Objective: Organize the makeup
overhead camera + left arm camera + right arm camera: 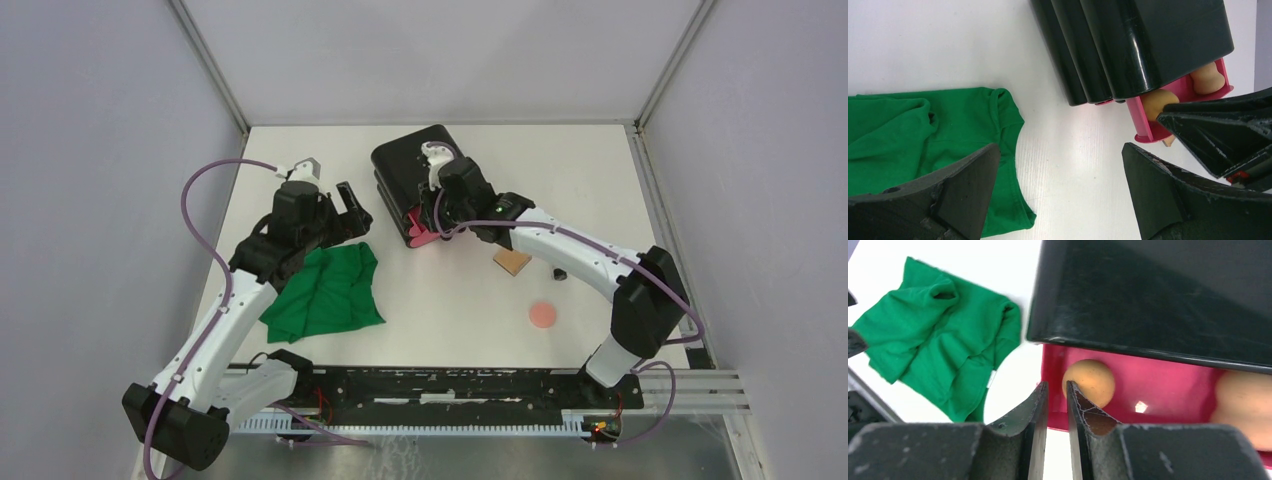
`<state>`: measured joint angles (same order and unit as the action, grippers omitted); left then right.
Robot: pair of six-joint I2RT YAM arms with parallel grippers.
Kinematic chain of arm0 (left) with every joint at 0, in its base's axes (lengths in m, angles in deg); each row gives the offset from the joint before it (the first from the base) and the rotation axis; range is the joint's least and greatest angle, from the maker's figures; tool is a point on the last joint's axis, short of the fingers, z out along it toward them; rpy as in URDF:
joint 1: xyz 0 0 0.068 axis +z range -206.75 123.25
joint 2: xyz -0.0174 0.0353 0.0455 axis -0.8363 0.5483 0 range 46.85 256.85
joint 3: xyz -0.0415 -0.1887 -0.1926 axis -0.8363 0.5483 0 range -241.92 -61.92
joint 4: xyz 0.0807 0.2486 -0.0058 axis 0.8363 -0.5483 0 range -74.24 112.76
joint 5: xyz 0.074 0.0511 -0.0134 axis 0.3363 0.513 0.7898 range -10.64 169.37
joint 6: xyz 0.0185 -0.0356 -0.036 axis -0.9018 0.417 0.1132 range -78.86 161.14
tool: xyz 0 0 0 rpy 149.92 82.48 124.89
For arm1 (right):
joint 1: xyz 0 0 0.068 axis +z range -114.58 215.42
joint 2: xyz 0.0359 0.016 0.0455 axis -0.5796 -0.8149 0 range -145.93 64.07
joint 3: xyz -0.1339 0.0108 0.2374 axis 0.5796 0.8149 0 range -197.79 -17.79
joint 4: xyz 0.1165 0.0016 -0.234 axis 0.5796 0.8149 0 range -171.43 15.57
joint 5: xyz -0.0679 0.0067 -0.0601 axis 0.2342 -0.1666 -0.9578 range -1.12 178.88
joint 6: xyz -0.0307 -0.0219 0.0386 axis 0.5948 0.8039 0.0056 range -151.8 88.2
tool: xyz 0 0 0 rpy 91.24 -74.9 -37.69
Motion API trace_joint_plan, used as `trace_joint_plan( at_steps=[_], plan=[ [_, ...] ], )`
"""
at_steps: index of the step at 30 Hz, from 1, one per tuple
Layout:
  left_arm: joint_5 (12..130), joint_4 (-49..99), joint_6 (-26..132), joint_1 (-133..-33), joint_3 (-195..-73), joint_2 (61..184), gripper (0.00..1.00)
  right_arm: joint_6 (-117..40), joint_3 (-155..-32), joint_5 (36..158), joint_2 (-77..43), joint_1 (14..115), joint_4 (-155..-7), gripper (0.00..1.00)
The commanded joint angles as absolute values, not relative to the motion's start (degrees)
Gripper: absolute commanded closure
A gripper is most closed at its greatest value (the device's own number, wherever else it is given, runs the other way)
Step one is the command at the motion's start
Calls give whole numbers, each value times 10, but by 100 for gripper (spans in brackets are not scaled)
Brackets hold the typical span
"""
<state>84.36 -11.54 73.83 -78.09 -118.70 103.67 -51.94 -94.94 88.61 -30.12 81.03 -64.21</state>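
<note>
our right gripper [1054, 387] has its fingers drawn nearly together on the front lip of the pink drawer [1168, 385], which stands out from the black box [410, 160]. one orange sponge [1088, 382] lies in the drawer just beyond the fingertips, with a second sponge [1243, 410] beside it. the tan pad [512, 261] and pink puff [543, 314] lie nearer and to the right on the white table [450, 320]. our left gripper [1060, 160] hangs spread wide between the green cloth [325, 290] and the box. pale grey walls [100, 100] stand around the table.
</note>
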Motion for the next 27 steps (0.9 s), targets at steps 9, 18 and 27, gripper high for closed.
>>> trace_joint_plan(
  at_steps=[9, 18, 27],
  plan=[
    [844, -107, 725, -779, -1200, 1031, 1, -521, -958, 801, -242, 760, -625, 71],
    [847, -107, 721, -778, -1197, 1028, 1, -523, -872, 789, -132, 760, -639, 68],
    [839, -103, 717, -779, -1205, 1039, 1, -526, -755, 862, -96, 760, -688, 46]
  ],
)
